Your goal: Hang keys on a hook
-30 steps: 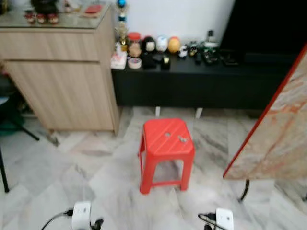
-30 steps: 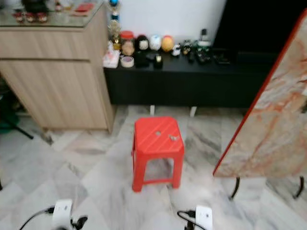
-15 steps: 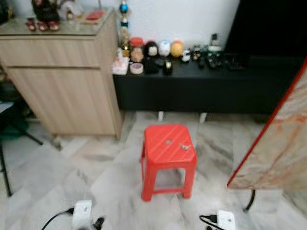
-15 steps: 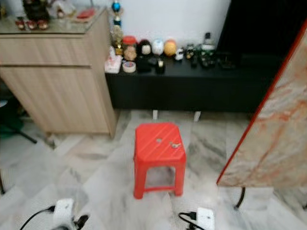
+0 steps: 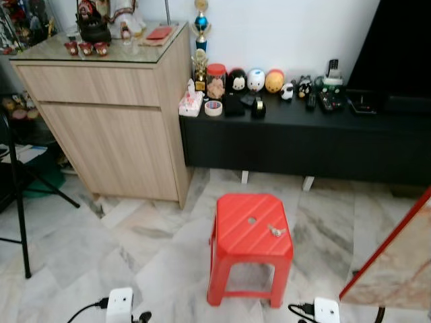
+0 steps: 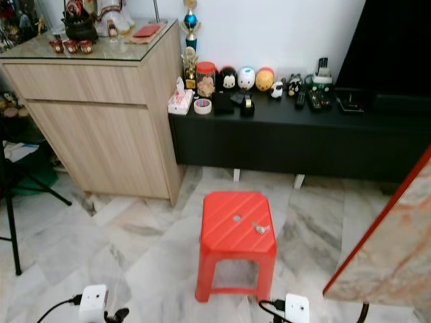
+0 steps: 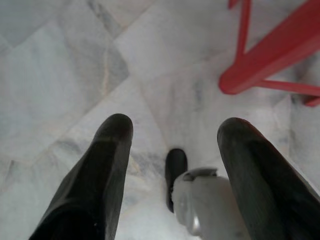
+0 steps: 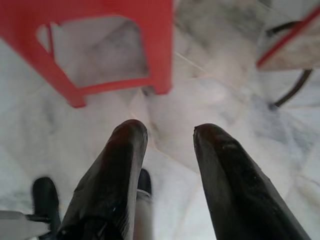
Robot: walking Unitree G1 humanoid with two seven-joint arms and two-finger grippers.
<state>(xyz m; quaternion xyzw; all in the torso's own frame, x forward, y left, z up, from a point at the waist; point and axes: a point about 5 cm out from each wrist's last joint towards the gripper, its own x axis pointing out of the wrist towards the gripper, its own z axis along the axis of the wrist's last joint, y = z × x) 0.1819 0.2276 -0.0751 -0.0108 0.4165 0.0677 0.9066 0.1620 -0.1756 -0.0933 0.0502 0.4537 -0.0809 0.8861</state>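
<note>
Keys: you have the keys (image 5: 275, 231) lying on top of the red stool (image 5: 250, 232), toward its right edge, just beside the small hole in the middle of the seat.
Stool: it stands on the marble floor (image 5: 135, 249) straight ahead of you, in front of the long black bench (image 5: 303, 138).
Left tool: your left tool (image 7: 172, 137) hangs low over the floor with its two black fingers spread apart and nothing between them; a red leg of the stool shows just beyond it.
Right tool: your right tool (image 8: 170, 135) also points down at the floor, released, fingers apart and empty, with the stool's legs near its fingertips.
Wrists: the white wrist ends of both arms show at the lower edge of the head views, the left one (image 5: 120, 303) and the right one (image 5: 326, 309), either side of the stool.
Bench: along its top, against the white wall, you see a jar with a red lid (image 5: 216, 81), a roll of tape (image 5: 213, 108), round toy figures (image 5: 256, 79) and some dark remotes (image 5: 326, 101).
Cabinet: a wooden cabinet (image 5: 114, 128) stands to the left, touching the bench's end, with a glass top carrying small ornaments (image 5: 94, 27).
Right side: a red-edged marbled panel (image 5: 397, 262) leans in at the right of your view, on dark legs.
Left side: a black stand's legs (image 5: 20, 202) reach down to the floor.
</note>
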